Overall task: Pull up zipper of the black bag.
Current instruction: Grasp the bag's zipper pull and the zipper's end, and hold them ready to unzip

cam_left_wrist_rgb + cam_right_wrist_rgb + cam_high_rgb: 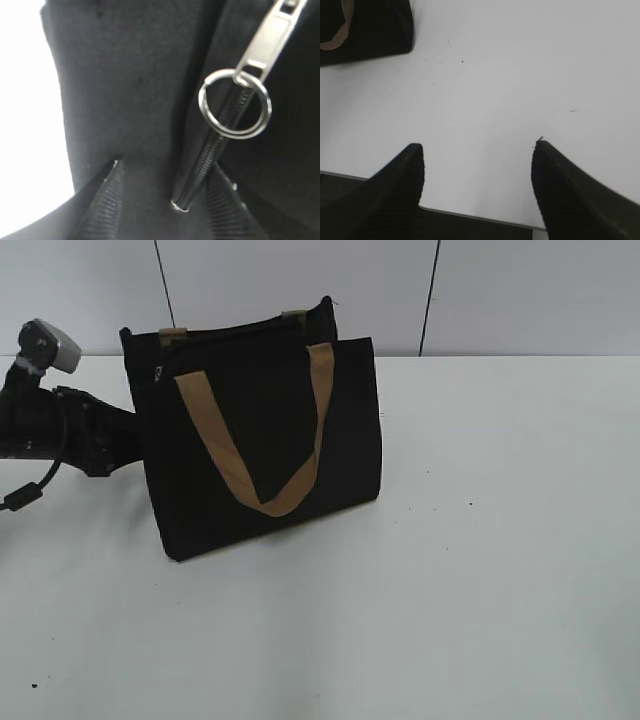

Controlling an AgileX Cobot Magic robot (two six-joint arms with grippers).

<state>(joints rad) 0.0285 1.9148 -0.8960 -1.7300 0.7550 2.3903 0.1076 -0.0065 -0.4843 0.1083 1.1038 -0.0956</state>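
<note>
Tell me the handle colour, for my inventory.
Tan handles on the black bag; the exterior view shows them best.

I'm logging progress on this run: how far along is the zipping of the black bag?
Early stage. Done: the left claw has reached the black bag, its fingers on either side of the zipper; the slider and ring pull are close ahead. In hand: lining up; nothing shows it gripping the pull. Left: grasping the pull and drawing the slider along. The right claw is open over the white table, away from the bag.
</note>
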